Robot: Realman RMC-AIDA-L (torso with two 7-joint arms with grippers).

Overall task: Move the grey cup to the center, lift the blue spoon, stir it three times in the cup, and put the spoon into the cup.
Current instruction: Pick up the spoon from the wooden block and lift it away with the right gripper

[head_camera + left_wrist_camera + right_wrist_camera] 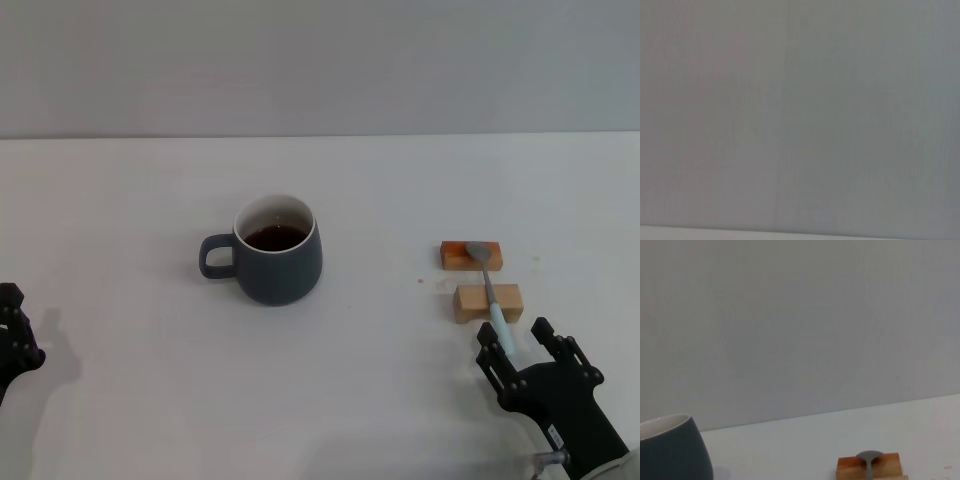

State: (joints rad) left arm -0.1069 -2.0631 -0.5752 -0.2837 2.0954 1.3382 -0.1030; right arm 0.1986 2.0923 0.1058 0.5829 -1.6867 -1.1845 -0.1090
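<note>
The grey cup (280,262) stands on the white table (130,200) left of centre, with dark liquid inside and its handle (214,257) pointing left. It also shows in the right wrist view (671,452). The blue spoon (492,298) lies across two wooden blocks, metal bowl on the far block and pale blue handle pointing toward me. Its bowl shows in the right wrist view (868,457). My right gripper (518,346) is open low at the near right, with the handle's end between its fingers. My left gripper (12,335) sits at the table's near left edge, far from the cup.
The far wooden block (458,256) and the near wooden block (474,303) sit right of the cup; both show in the right wrist view (887,465). A grey wall (320,60) stands behind the table. The left wrist view shows only that wall (800,110) and a strip of the table.
</note>
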